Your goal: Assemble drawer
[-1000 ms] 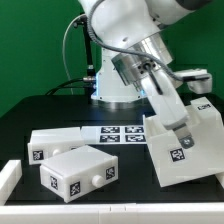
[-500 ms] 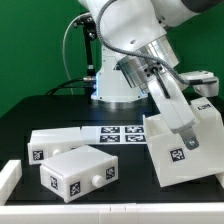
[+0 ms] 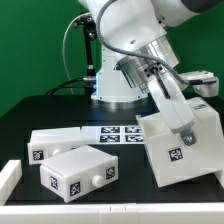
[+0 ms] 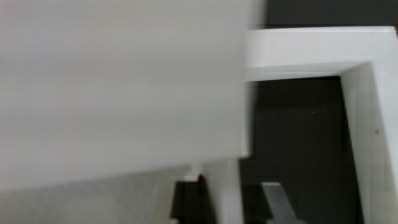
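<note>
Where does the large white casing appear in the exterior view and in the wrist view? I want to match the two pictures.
Exterior view: the large casing is tilted at the exterior view's right, with its square tag facing the camera.
Wrist view: the large casing fills most of the picture, very close.
Shared landmark: the end effector, closed on one casing wall.
</note>
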Available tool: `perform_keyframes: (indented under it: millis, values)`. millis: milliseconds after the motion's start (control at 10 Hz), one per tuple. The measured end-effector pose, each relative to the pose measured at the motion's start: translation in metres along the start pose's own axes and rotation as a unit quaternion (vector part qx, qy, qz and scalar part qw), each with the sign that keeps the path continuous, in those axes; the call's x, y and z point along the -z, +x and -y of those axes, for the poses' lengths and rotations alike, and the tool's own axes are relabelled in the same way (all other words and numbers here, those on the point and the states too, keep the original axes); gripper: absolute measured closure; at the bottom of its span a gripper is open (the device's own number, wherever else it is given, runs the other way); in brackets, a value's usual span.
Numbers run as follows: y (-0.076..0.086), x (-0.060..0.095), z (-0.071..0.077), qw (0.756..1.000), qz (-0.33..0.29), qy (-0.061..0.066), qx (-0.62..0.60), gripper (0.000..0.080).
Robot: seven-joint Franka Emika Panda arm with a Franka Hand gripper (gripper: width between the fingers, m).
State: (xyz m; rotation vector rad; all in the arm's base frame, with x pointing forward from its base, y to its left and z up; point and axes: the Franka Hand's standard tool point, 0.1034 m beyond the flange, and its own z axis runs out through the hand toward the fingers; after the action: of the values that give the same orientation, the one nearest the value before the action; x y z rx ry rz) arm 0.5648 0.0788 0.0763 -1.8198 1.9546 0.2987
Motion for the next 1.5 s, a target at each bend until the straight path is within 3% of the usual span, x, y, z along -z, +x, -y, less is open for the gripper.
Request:
perform_keyframes:
  millis: [600,700,900,1100,1500]
  values:
    - [-0.001,0.001,0.001,1.0,0.001,0.002,0.0,0.0758]
    - [-0.003,0.006,0.004,1.0,0.003,0.009,0.009,0.0758]
    - [0.0,0.027,0.017,0.999,0.008,0.039,0.018,0.0763]
    - [0.016,0.053,0.03,0.996,0.061,0.061,0.035,0.0763]
    - [0.041,0.07,0.023,0.976,0.213,0.045,0.008,0.0763]
